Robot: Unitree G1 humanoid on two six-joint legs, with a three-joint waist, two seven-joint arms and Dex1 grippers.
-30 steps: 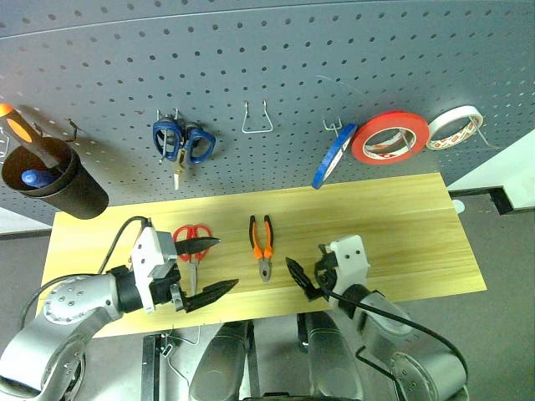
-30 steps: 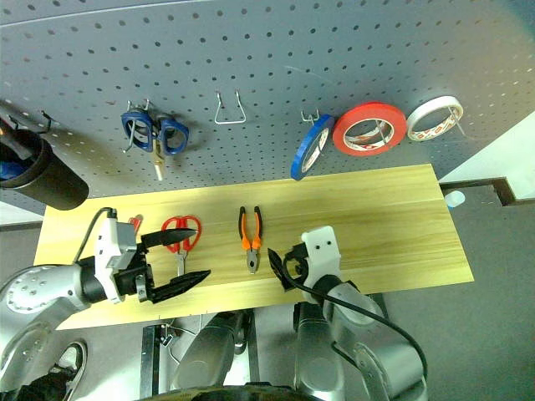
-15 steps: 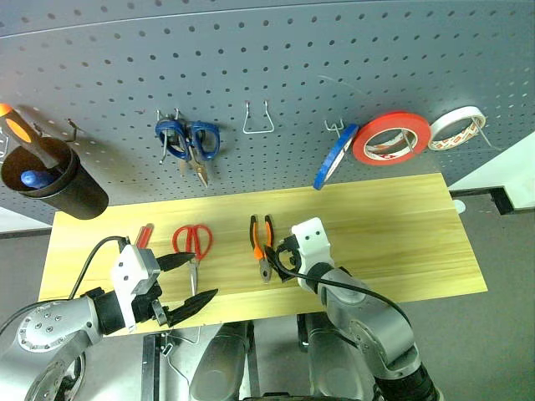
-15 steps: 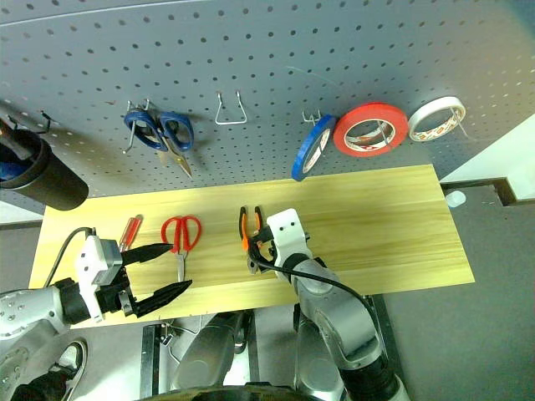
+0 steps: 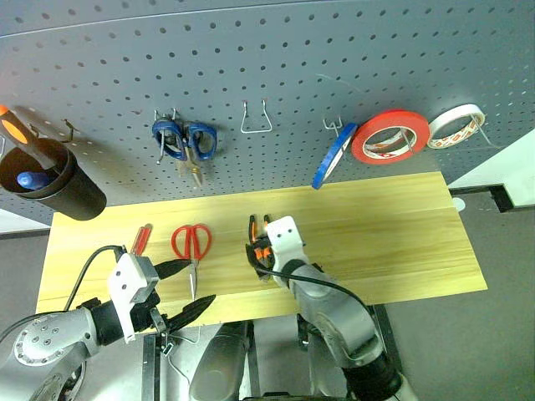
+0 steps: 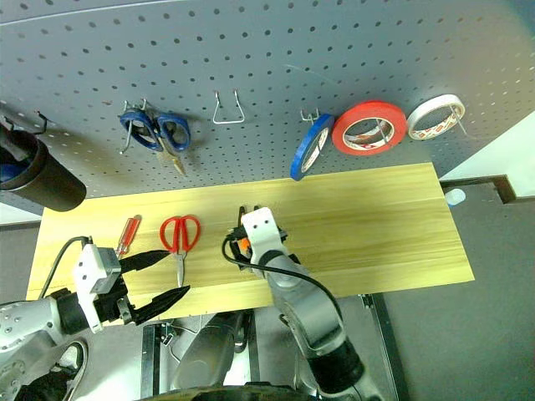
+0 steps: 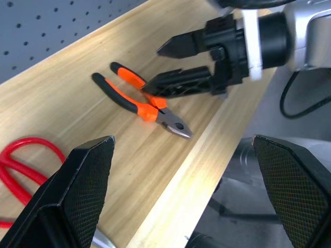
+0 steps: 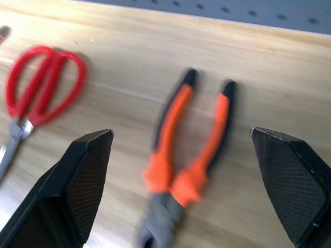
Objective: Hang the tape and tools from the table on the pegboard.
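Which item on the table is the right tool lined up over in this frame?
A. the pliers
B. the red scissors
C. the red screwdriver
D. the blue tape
A: the open right tool sits just above the pliers, whose orange handles lie between its fingers in the right wrist view; the red scissors lie off to one side.

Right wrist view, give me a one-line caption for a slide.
Open right gripper lined up over the orange-and-black pliers on the wooden table, red scissors lying alongside.
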